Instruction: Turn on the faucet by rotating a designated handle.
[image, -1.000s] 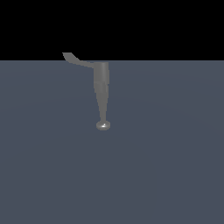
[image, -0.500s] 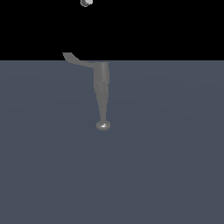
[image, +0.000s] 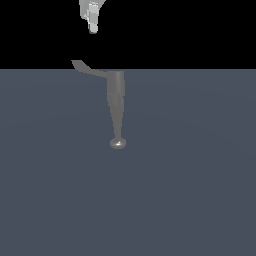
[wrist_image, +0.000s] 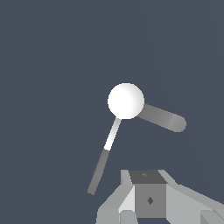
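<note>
The faucet (image: 116, 102) is a grey tapered column ending in a small shiny knob (image: 118, 143). Its handle (image: 86, 68), a thin curved arm, branches from the wide end toward the exterior view's left. My gripper (image: 93, 29) hangs at the top edge, above the handle's tip and apart from it. It looks shut, with no gap showing and nothing held. In the wrist view, a white round cap (wrist_image: 126, 101) carries a short grey stub (wrist_image: 162, 119) and a thin bar (wrist_image: 104, 155); which is the handle I cannot tell. My gripper (wrist_image: 148, 192) sits beside the bar's end.
A flat blue-grey floor (image: 190, 190) spreads around the faucet. Behind it the background is plain black.
My gripper has come into the exterior view from the top edge and moved down toward the handle. The faucet and its handle have not moved.
</note>
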